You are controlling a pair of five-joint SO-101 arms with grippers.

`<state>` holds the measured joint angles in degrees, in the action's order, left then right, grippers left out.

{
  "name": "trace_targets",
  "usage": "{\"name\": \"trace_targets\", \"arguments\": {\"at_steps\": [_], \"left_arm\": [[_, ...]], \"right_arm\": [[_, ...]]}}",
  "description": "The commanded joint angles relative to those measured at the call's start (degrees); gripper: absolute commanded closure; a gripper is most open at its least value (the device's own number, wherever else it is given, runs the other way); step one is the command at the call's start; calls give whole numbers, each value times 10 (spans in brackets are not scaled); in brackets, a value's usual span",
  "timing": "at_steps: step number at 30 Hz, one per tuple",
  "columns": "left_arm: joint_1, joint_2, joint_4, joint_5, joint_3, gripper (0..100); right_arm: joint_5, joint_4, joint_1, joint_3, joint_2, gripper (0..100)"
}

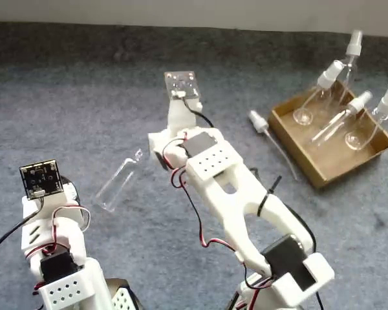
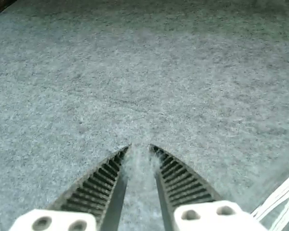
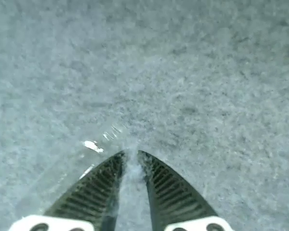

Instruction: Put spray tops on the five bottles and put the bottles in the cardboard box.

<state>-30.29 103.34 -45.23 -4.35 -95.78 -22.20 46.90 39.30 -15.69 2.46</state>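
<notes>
The cardboard box (image 1: 352, 166), sitting well away from the right hand (image 3: 131, 154), is holding four capped bottles (image 1: 323, 97). The bare bottle (image 1: 119, 184) is lying just beside that hand, which is shut and empty. The hand is needing a wider opening to straddle it, with the spray top (image 1: 257, 119) coming after.

Count:
- cardboard box (image 1: 297, 150): 1
- bottles with spray tops on (image 1: 339, 119): 4, all in the box
- bare bottle (image 1: 119, 183): 1, on the desk (image 1: 84, 110)
- loose spray top (image 1: 258, 121): 1, on the desk
- bottles total: 5
- arms (image 1: 233, 200): 2
</notes>
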Motion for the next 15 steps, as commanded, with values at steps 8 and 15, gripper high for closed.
{"name": "trace_targets", "arguments": {"at_steps": [8,15], "left_arm": [[0,7,11,-2,8,982],[0,7,11,-3,8,982]], "right_arm": [[-131,-17,84,101,-51,814],[-319,-21,116,102,-98,591]]}}
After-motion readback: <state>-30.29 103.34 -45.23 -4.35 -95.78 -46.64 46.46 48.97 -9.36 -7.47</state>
